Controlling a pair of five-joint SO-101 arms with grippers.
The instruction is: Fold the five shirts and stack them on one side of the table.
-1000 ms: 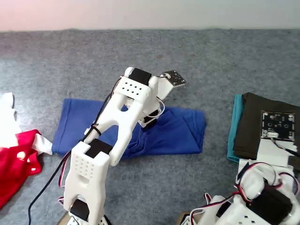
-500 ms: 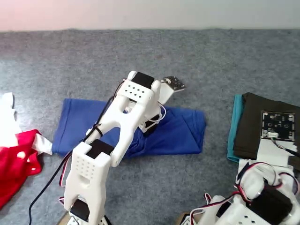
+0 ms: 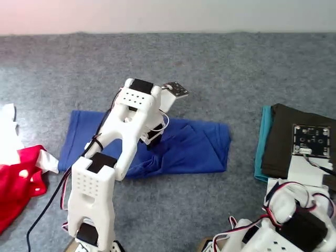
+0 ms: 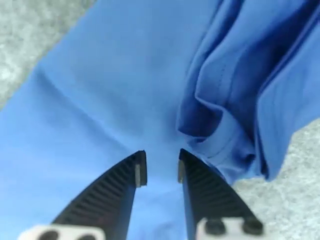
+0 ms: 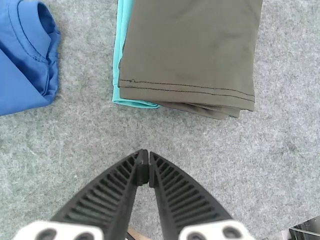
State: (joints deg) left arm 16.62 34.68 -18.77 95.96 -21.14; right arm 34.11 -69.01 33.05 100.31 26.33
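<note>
A blue shirt (image 3: 199, 147), partly folded and with bunched folds (image 4: 225, 115), lies in the middle of the grey table. My left gripper (image 3: 152, 137) hangs low over its middle. In the left wrist view the left gripper (image 4: 161, 169) stands slightly open just above the blue cloth (image 4: 100, 100), holding nothing. At the right lies a folded brown shirt (image 3: 283, 131) on a folded teal shirt (image 3: 261, 152). My right gripper (image 5: 145, 167) is shut and empty over bare table, a little short of the brown shirt (image 5: 190, 50) and teal shirt (image 5: 121, 50).
A crumpled red shirt (image 3: 16, 178) and a white shirt (image 3: 8, 131) lie at the table's left edge. The right arm's base (image 3: 294, 226) fills the front right corner. The blue shirt's collar end (image 5: 30, 60) lies close beside the stack.
The left arm has swung to the left over the blue shirt, staying low above it. The right arm and the stack have not moved.
</note>
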